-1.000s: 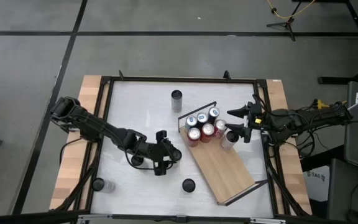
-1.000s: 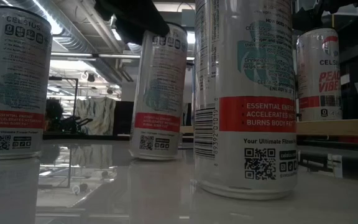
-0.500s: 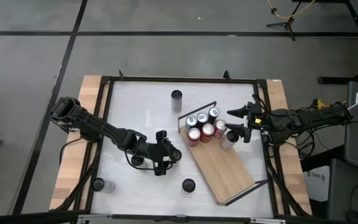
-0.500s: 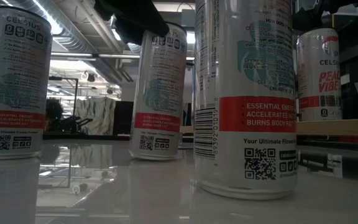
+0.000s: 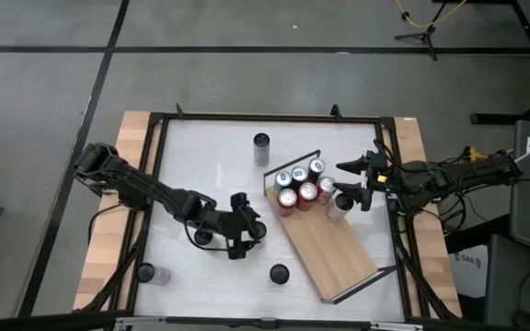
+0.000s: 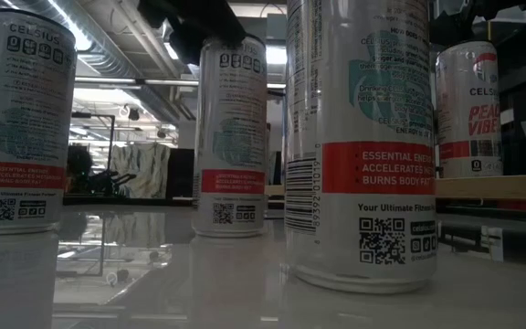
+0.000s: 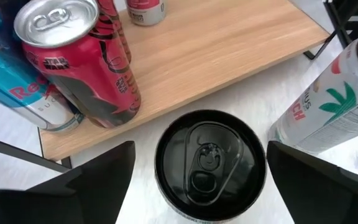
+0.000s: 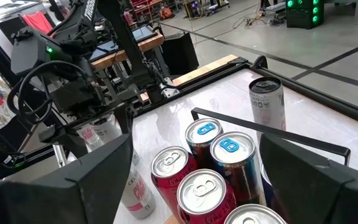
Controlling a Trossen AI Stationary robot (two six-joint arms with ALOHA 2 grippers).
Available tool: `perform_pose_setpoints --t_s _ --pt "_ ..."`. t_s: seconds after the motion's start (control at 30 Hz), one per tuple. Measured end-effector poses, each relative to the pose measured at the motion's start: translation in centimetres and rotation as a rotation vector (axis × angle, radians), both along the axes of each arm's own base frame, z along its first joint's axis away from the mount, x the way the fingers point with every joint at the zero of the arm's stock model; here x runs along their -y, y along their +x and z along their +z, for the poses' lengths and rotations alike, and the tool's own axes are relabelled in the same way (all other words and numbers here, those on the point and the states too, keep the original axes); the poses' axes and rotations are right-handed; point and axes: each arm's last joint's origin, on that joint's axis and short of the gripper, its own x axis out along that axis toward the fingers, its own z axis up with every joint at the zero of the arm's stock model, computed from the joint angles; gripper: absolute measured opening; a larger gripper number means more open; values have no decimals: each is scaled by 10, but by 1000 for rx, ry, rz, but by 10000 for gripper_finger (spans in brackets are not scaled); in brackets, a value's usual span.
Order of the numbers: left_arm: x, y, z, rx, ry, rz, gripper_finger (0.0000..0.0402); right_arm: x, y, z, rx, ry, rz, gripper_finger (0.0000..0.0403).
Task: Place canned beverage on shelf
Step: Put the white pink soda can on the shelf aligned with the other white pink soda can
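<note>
From above, the left gripper (image 5: 238, 232) straddles a black-topped can (image 5: 240, 226) left of the shelf (image 5: 325, 244), fingers spread clear of it. The right gripper (image 5: 349, 182) hangs open over the shelf's far cans (image 5: 304, 184). Left wrist: same can (image 7: 209, 163) stands untouched beside the board.

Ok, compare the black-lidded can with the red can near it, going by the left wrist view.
The black-lidded can has a black top; the red can has a silver one. The black-lidded can stands on the white table, the red can on the shelf. The black-lidded can sits between the open left claw's fingers, with a gap on each side; the red can is outside them. Both stand upright with tabs unopened.
</note>
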Motion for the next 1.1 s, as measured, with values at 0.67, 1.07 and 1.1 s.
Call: perform_pose_setpoints --t_s 0.67,1.07,1.1 --pt "-1 13 41 133 -177 123 351 0 0 0 0 0 0 342" --pt "5 27 93 422 -345 117 351 0 0 0 0 -1 0 342" --pt "5 27 94 432 -364 131 351 0 0 0 0 -1 0 342"
